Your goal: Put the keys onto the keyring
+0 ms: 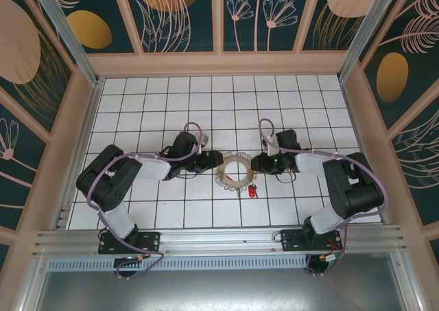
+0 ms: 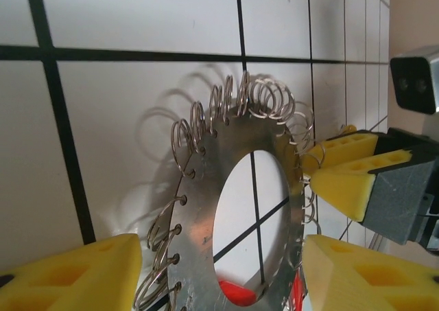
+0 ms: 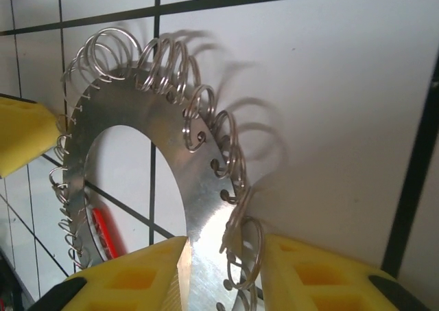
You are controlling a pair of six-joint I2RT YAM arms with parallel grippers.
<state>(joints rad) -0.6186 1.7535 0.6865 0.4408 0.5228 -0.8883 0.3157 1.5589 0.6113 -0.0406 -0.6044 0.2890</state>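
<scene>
The keyring [image 1: 234, 171] is a flat metal ring fringed with wire loops, lying between both grippers. My left gripper [image 1: 214, 164] is at its left rim, my right gripper [image 1: 255, 164] at its right rim. In the left wrist view the keyring [image 2: 195, 208] stands tilted between my wide-apart yellow fingers [image 2: 75, 277]; the left gripper [image 2: 219, 249] is open. In the right wrist view the right gripper [image 3: 225, 242] is part open around the keyring's rim [image 3: 206, 215] and loops. A red-headed key [image 1: 252, 191] lies just below the ring, another red piece [image 2: 247, 294] [image 3: 106, 232] visible through the hole. I cannot make out a second key.
The floor is white tile with black lines [image 1: 164, 112], walled by a beige frame [image 1: 219, 64]. An aluminium rail [image 1: 219, 239] runs along the near edge by the arm bases. The right gripper's yellow fingers [image 2: 343, 184] appear in the left wrist view.
</scene>
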